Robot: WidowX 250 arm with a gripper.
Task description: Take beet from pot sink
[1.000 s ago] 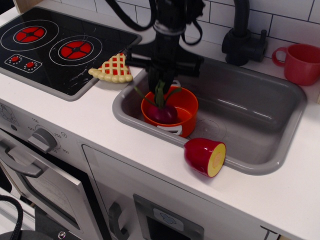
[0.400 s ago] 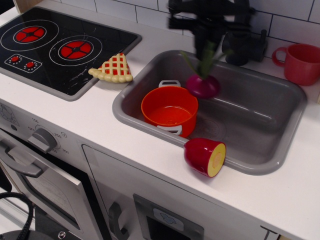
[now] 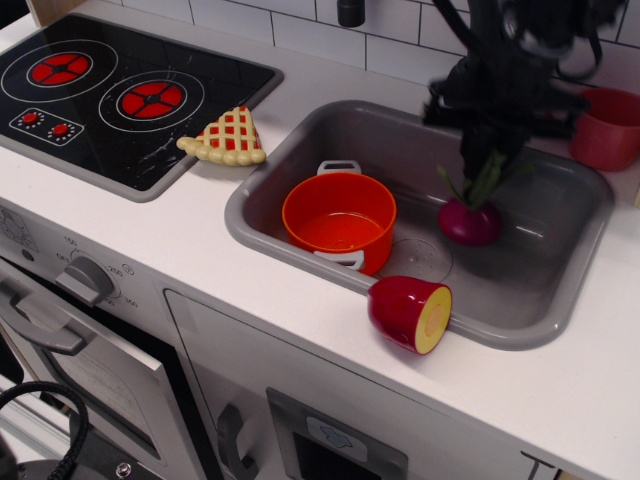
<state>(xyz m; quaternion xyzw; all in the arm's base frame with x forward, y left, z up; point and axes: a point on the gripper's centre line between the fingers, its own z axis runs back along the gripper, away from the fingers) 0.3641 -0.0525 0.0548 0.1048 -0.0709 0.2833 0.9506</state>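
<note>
I have the fingers (image 3: 487,160) clamped on the green leaf stalks of the beet (image 3: 470,221), whose magenta bulb hangs just below them, over the right half of the sink (image 3: 290,150). The orange pot (image 3: 339,220) sits empty, well to their left. I judge the beet light and rigid; its stalks give a narrow, possibly slippery hold.

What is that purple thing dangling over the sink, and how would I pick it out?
Find the grey sink in the white counter. Over its right half, beside the empty orange pot, the black tool holds a toy beet by its green stalks. Its round magenta bulb is smaller and darker than the red halved fruit on the rim.
</note>
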